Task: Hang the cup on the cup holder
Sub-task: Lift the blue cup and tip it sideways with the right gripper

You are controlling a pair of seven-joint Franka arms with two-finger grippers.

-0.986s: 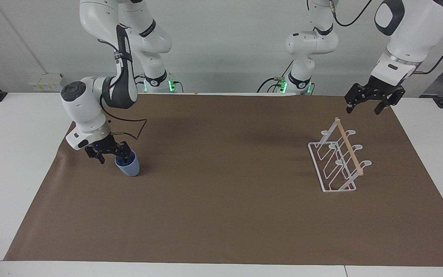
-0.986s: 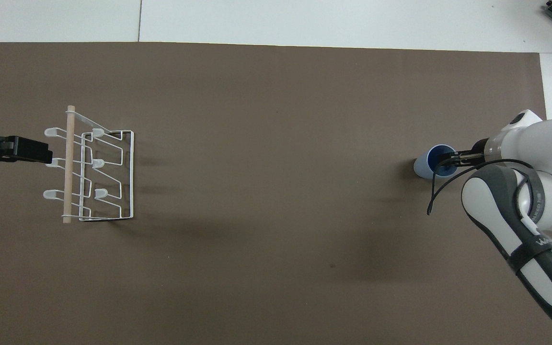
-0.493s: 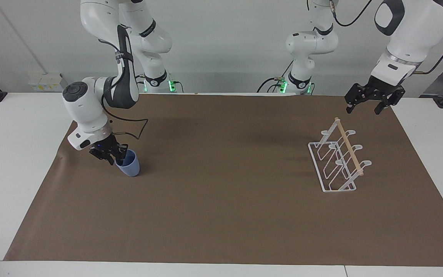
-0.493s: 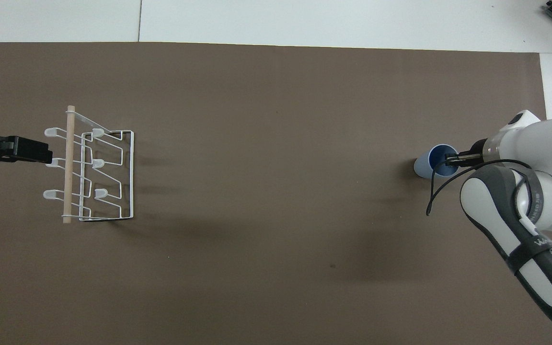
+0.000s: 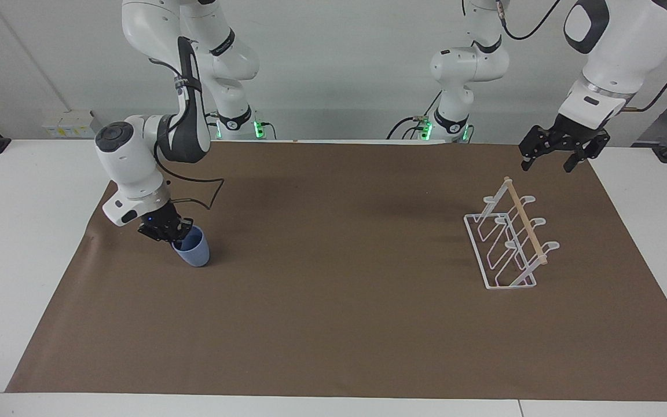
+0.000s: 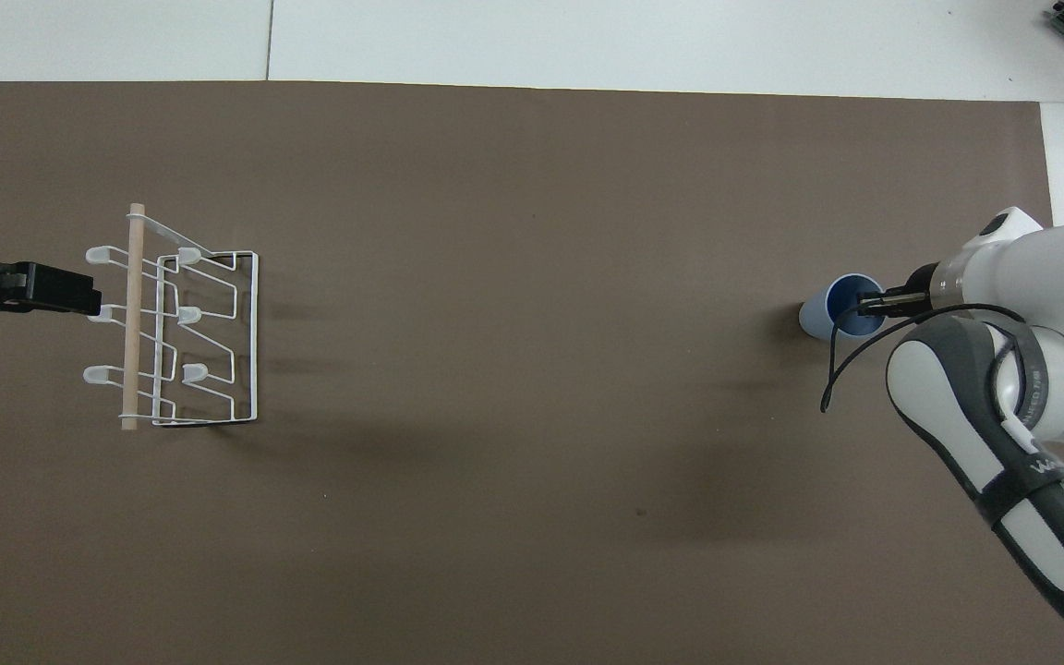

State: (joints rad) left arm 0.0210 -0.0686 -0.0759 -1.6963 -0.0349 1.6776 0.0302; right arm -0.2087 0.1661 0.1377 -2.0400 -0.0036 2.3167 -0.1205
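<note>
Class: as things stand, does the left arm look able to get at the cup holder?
Probably yes. The left gripper hangs open just above the holder, with nothing between them. The right gripper is busy at the cup.

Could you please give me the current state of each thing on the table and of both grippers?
cup: mouth up, upright, on the brown mat, at the right arm's end of the table.
cup holder: standing on its base on the mat, no cup on its prongs.
right gripper: shut on the cup's rim.
left gripper: open, waiting in the air near the cup holder.
brown mat: lying flat on the table.
</note>
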